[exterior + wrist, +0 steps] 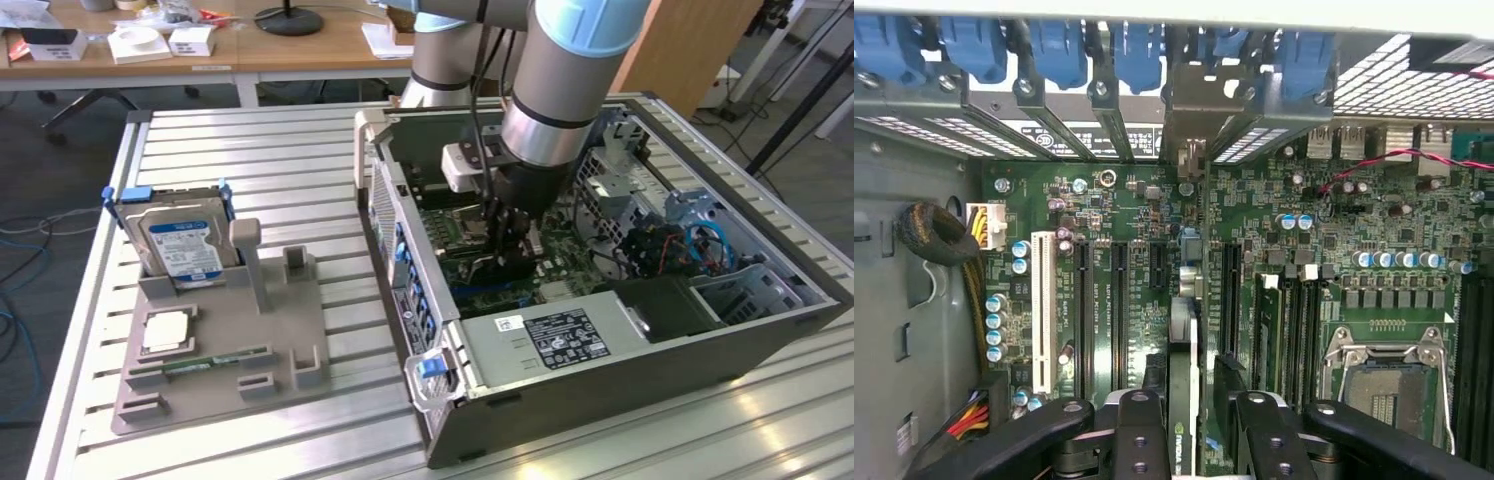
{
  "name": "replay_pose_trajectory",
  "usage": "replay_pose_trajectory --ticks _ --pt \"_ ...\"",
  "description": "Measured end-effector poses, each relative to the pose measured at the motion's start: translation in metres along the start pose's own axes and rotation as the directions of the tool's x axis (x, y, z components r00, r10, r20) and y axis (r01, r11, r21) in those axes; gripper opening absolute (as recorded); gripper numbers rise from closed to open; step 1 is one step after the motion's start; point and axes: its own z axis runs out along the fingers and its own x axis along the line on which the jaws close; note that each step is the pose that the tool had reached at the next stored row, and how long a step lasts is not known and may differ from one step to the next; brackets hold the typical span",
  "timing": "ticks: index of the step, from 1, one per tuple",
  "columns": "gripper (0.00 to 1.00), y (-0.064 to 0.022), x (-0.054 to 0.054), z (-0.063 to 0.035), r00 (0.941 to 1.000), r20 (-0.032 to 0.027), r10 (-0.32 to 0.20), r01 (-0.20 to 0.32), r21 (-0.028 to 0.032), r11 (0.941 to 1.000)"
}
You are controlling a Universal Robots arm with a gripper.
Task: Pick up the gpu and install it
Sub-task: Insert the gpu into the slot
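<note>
The gpu (1183, 385) stands on edge in a slot of the green motherboard (1374, 210), seen edge-on. Its silvery end bracket (1194, 120) sits against the case's rear slot row. My gripper (1199, 415) straddles the card, one black finger (1139, 430) on each side. The fingers are open, with a visible gap to the card on one side. In the exterior view my gripper (507, 250) reaches straight down into the open computer case (747, 330), low over the motherboard.
A grey fixture (267, 330) at the exterior view's left holds a silver hard drive (180, 245), a small green memory stick (214, 362) and a pale square chip (167, 332). Inside the case are the power supply (561, 335), cable bundles (939, 235) and the CPU socket (1389, 385).
</note>
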Motion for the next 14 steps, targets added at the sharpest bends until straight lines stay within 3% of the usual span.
replay_pose_trajectory --ticks 14 --pt "0.33 -0.0005 -0.002 -0.0530 1.0000 0.0000 0.000 0.000 0.0000 1.0000"
